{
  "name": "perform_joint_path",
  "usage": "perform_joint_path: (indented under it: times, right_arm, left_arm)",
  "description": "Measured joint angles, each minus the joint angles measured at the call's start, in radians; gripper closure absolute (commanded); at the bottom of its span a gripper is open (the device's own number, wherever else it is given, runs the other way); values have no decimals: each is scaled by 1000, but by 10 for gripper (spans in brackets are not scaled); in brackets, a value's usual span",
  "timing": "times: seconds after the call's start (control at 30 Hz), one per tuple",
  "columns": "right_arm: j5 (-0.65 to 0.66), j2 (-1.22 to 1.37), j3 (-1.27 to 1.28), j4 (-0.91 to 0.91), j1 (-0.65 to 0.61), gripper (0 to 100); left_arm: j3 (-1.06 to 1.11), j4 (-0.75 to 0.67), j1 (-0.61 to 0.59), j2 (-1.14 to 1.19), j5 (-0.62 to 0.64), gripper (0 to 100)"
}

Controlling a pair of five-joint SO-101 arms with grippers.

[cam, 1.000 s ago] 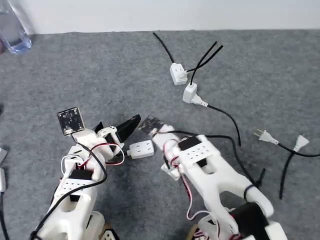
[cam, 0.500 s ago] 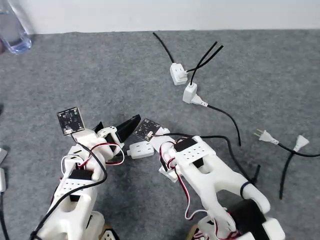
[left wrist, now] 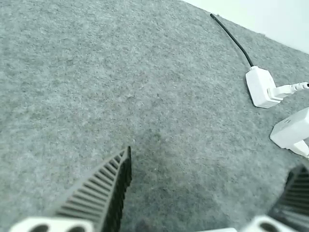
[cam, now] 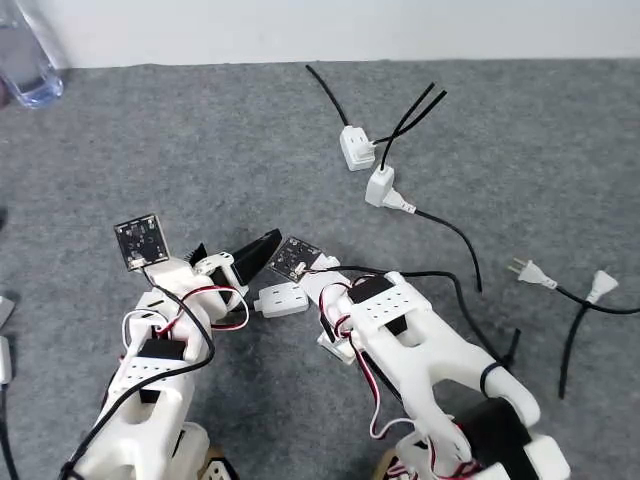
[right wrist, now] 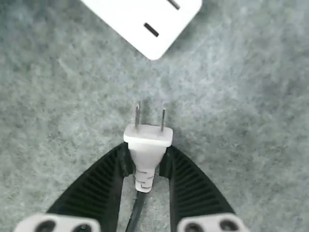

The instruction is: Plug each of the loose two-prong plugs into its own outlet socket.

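Grips a white two-prong plug (right wrist: 147, 137) in the clamped right hand (right wrist: 145, 152), prongs pointing at the white outlet block (right wrist: 145, 19) and just short of it. Holds the left hand (left wrist: 212, 166) wide apart just beside that block on the grey desk (cam: 150, 130). Has another loose plug (cam: 528, 271) lying well away from the block.

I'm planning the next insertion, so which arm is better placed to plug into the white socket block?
Right. Its pincer is shut on a two-prong plug whose prongs point toward the socket block just ahead. The left pincer is open, holding no plug.
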Motion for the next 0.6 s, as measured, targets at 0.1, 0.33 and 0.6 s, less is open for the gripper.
perform_joint_path:
  times: [0.1, 0.33, 0.6]
  right_arm:
    - [8, -6, -2, 5, 14, 991]
    - [25, -175, -2, 123, 43, 991]
    - [55, -255, -160, 316, -5, 991]
  left_arm:
    - [2, 0, 12, 0, 0, 541]
    - [37, -3, 114, 0, -2, 541]
    - [37, -3, 129, 0, -2, 541]
